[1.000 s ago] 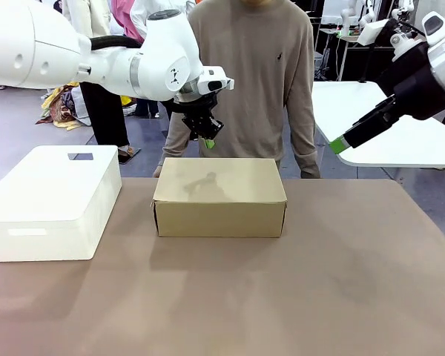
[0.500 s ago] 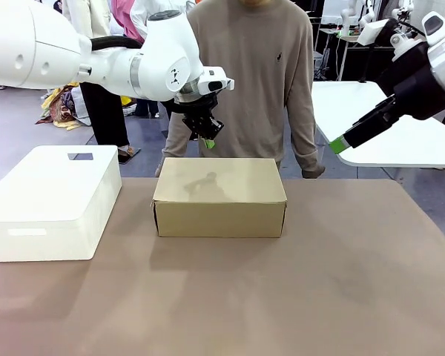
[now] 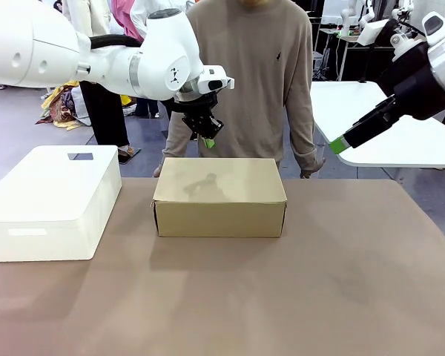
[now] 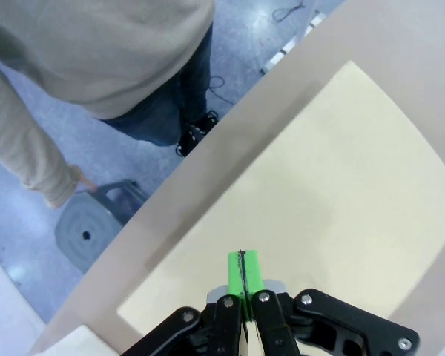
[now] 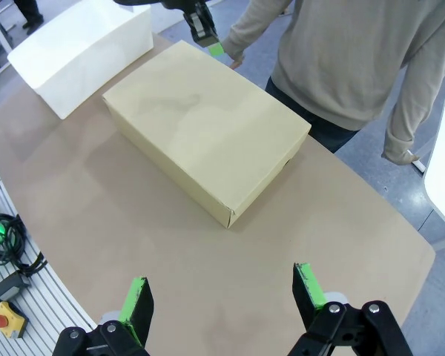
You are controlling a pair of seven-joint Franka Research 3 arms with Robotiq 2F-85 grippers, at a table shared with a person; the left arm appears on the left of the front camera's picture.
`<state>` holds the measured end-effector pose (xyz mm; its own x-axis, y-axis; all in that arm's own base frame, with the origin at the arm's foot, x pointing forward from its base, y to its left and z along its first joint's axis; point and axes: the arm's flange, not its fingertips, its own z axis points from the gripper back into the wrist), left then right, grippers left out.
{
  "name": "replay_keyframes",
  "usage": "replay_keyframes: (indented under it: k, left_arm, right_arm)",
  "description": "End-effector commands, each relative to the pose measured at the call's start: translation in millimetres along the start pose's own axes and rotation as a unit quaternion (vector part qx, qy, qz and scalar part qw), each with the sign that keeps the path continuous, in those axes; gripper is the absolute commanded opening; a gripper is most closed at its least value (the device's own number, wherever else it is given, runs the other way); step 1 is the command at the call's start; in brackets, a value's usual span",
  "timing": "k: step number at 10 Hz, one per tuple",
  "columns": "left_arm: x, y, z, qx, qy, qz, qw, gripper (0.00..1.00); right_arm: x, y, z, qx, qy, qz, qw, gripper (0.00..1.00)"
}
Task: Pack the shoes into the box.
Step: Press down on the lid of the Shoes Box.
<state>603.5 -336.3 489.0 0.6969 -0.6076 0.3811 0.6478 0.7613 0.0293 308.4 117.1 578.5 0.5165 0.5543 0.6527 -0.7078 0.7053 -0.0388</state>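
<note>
The tan cardboard box (image 3: 219,196) rests on the table's middle with its lid down; it also appears from above (image 5: 208,137) and as a pale lid surface (image 4: 311,200). The shoes are in view. My left gripper (image 3: 208,142) hovers just above the box's far edge, shut with its green pads pressed together (image 4: 242,276) and nothing between them. Up at the right, my right gripper (image 3: 338,145) stays high above the table, and its green fingers (image 5: 139,298) stand wide open with nothing held.
A white plastic bin (image 3: 52,200) with a handle slot sits at the table's left. A person in a beige sweater (image 3: 256,74) stands at the far side behind the box, arms hanging down. A white table (image 3: 386,126) lies at the right rear.
</note>
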Motion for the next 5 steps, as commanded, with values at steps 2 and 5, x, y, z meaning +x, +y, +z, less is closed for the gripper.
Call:
replay_keyframes:
  k: [2,5]
  left_arm:
    - [-66.1,-20.3,52.2,0.05,0.012,-0.002,0.999,0.0]
    - [-117.8,-31.2,91.4,0.056,-0.01,0.011,0.998,0.0]
  right_arm:
    - [-0.3,0.6,-2.8,-0.01,-0.003,-0.009,1.0,1.0]
    - [-0.3,0.6,-2.8,-0.01,-0.003,-0.009,1.0,1.0]
